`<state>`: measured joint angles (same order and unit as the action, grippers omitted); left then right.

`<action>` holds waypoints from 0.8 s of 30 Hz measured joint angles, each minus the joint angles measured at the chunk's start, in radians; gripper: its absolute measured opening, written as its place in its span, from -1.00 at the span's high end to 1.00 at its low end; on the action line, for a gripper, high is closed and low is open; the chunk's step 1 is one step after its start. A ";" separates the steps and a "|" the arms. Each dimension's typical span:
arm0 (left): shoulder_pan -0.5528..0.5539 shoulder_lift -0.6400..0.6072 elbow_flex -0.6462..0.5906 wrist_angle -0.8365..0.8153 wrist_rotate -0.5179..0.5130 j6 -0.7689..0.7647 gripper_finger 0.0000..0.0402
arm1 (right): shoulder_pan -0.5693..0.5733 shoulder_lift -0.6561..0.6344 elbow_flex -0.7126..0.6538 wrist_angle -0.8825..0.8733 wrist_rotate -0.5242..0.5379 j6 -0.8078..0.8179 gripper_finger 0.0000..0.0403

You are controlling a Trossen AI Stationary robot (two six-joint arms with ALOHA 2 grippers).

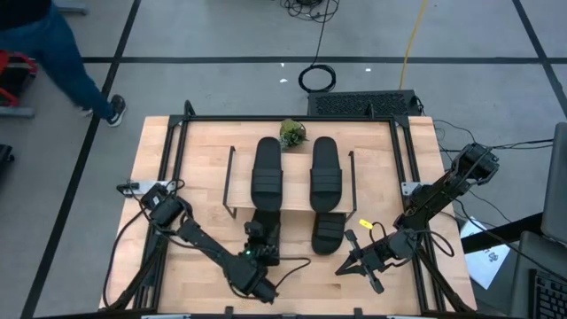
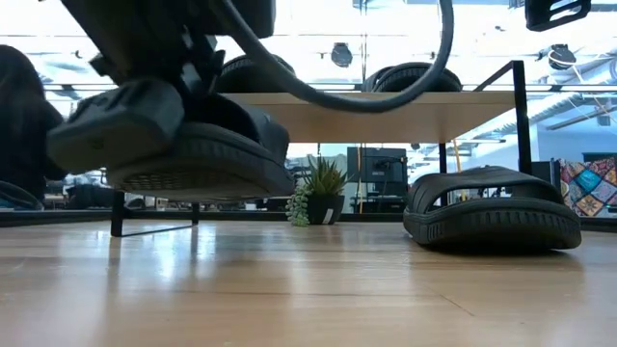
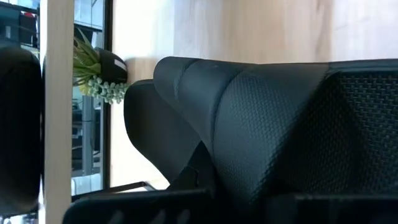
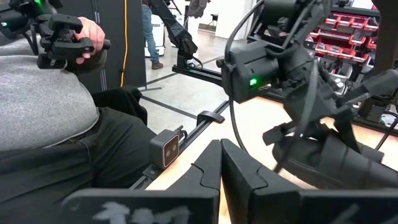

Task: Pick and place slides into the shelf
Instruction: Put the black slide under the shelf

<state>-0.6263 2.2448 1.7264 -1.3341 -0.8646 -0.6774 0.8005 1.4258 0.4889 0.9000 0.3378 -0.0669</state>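
Two slides lie on the shelf top, the left gripper is clamped on a third, lifted, and the fourth waits at lower centre.

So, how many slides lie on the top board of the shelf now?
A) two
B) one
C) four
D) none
A: the high view shows two slides side by side on the shelf's top board; a third lies on the table, and the left gripper holds the fourth.
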 joint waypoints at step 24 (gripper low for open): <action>0.111 0.000 -0.057 0.014 0.026 0.048 0.98 | 0.000 0.000 0.000 0.000 -0.002 0.003 1.00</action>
<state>-0.5150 2.2448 1.6695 -1.3199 -0.8391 -0.6297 0.8005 1.4258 0.4889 0.8997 0.3355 -0.0643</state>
